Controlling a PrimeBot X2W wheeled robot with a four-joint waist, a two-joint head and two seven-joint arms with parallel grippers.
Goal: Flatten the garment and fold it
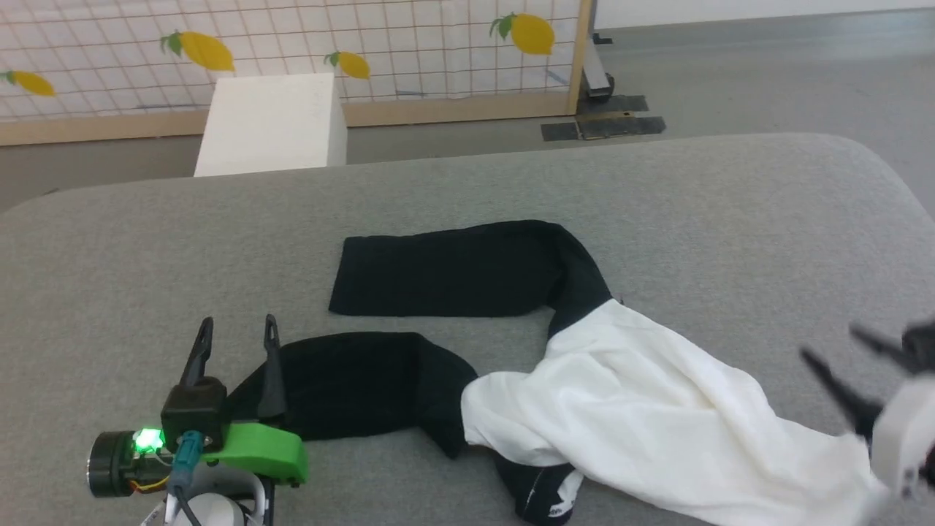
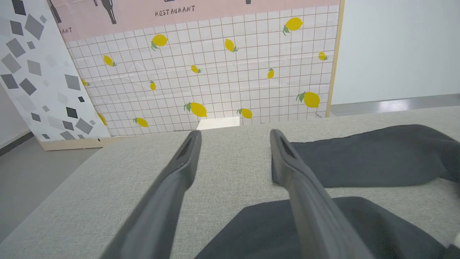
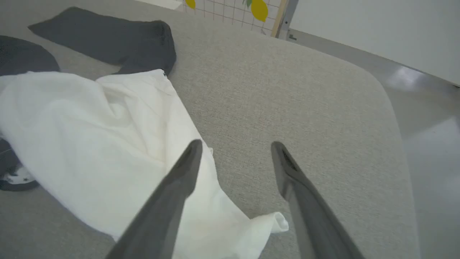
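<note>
Both left end effector [image 1: 239, 321] and right end effector [image 3: 236, 143] gape, empty.

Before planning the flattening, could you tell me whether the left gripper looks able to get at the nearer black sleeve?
Probably yes: the left gripper is open and sits right at the cuff end of the nearer sleeve, which lies flat on the grey surface with nothing between them.

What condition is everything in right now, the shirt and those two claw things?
garment, not folded; white body bunched and wrinkled, black sleeves laid out.
left gripper, open, empty, over the nearer sleeve's end.
right gripper, open, empty, by the white hem.
</note>
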